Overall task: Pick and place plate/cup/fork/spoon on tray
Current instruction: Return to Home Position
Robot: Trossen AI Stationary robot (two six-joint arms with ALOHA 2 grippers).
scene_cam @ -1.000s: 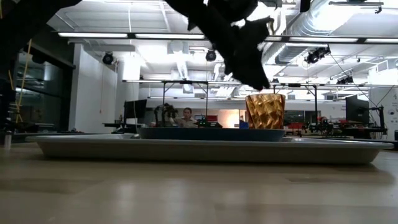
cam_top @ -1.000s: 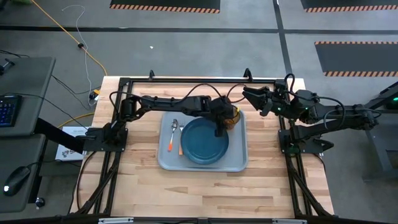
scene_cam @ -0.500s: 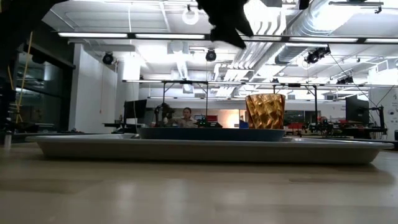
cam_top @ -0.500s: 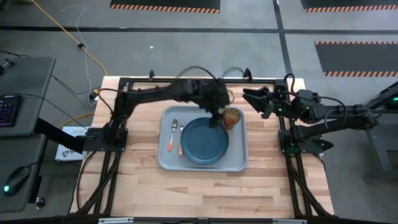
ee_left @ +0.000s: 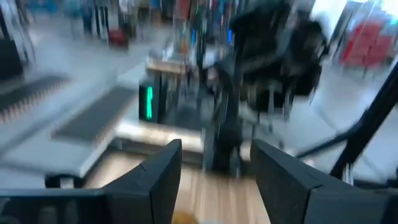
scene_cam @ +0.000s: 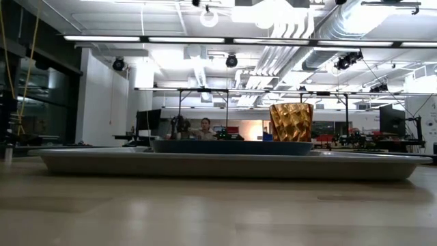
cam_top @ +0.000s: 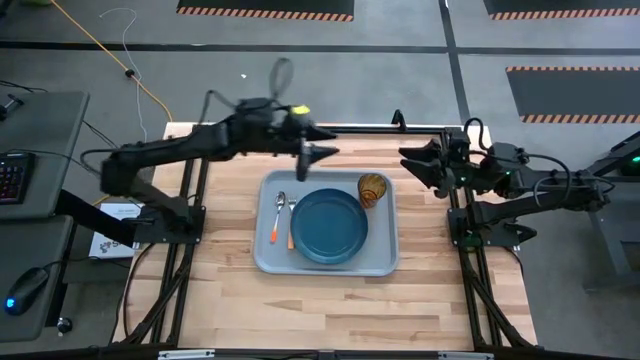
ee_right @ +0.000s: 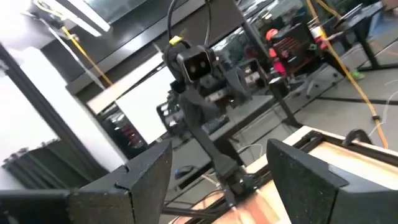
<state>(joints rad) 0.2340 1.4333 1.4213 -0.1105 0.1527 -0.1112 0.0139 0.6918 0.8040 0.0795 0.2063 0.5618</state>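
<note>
The grey-blue tray [cam_top: 385, 262] lies mid-table. On it the dark blue plate [cam_top: 328, 225] rests flat. The amber cup [cam_top: 372, 188] stands upright on its base at the tray's far right corner and also shows in the low view [scene_cam: 291, 121]. The spoon [cam_top: 279, 208] and the fork [cam_top: 290, 222] lie side by side on the tray, left of the plate. My left gripper [cam_top: 320, 158] is open and empty, high above the table's far edge, left of the cup. My right gripper [cam_top: 412, 167] is open and empty, right of the tray.
A black frame [cam_top: 300, 130] runs along the table's far edge and down both sides. Bare wood [cam_top: 320, 310] lies in front of the tray. In the low view the tray's near rim [scene_cam: 225, 167] spans most of the width.
My left gripper has risen away from the cup and swung back toward the table's far left, out of the low view. The cup has stayed upright on the tray where it was.
</note>
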